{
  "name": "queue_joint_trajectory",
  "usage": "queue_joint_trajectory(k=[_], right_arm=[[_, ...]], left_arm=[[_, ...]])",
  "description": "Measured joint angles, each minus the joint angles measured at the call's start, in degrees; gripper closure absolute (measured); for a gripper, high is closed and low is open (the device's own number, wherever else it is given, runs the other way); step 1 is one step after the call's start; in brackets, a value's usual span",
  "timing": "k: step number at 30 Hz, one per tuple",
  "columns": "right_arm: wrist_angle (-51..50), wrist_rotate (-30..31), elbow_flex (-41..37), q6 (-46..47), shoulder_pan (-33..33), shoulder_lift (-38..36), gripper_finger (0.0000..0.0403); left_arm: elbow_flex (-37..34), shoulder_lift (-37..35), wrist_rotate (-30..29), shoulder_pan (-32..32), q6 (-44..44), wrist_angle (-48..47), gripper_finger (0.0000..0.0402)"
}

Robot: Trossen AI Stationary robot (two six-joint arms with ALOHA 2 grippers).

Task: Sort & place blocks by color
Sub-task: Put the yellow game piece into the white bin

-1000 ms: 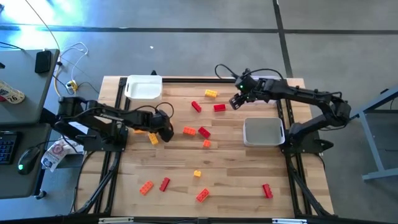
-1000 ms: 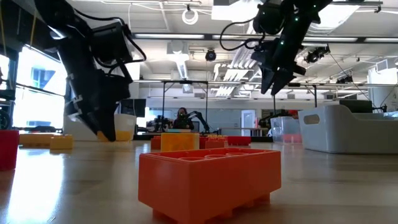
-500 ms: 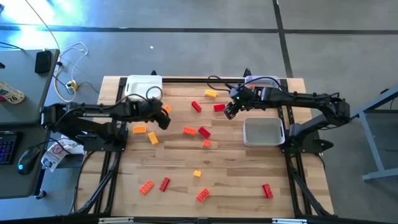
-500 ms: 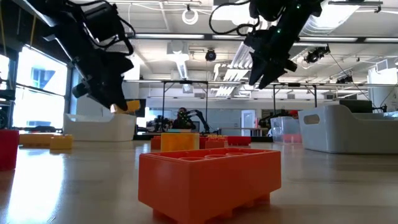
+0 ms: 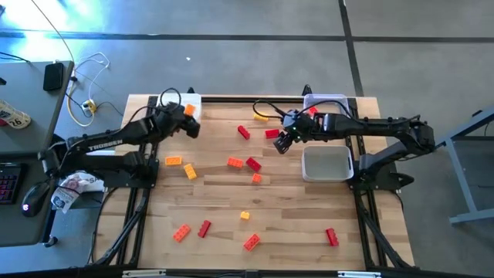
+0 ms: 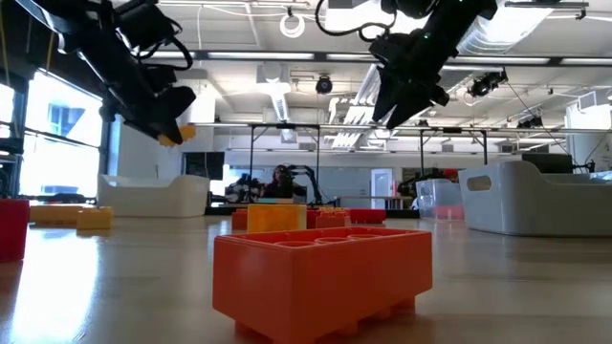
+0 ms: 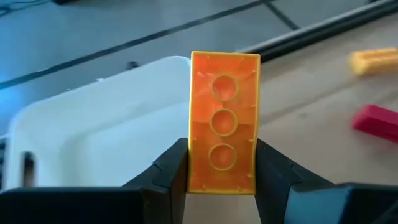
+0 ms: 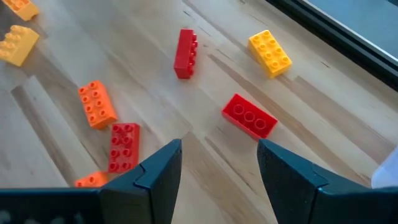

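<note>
Now the left gripper [image 5: 187,126] is up off the table and has swung from mid-table to the white tray [image 5: 193,101] at the far left corner, clenched on an orange block [image 7: 223,122]; the left wrist view shows the brick pinched between both fingers, hollow underside facing the camera, with the tray directly behind it. A second ago that gripper was low by the loose bricks near the left side, so the pick is done and this is the carry. Judging by position, the drop into the tray looks imminent, but the block hasn't been released yet. The right gripper [image 5: 282,142] has moved in from the far edge toward the centre; its fingers are spread and hold nothing. It hovers just beside a red block [image 8: 249,116], which lies flat on the wood between the jaws in the right wrist view, so that reads as the next pick, probably bound for the grey tray [image 5: 327,177] on the right. The other blocks [image 5: 244,164] are scattered on the table: red, orange and yellow, mid-table and along the near edge. Most of the sort remains.
</note>
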Motion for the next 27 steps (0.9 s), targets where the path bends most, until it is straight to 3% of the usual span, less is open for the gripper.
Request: queue_joint_trajectory(k=[6,10,23,27], right_arm=[[1.7,0.0,0.0,1.9,2.6,1.2,0.0206],[3.8,0.0,0.0,2.0,4.3,3.2,0.0206],[11.5,0.0,0.0,3.0,9.7,9.4,0.0206],[11.5,0.0,0.0,4.4,10.7,11.2,0.0206]], left_arm=[[0.0,1.8,0.2,7.4,4.3,2.1,0.0289],[0.0,4.3,4.8,12.0,5.6,2.9,0.0289],[6.2,16.2,6.6,14.8,6.6,2.5,0.028],[8.3,19.1,10.2,16.5,6.9,2.0,0.0263]])
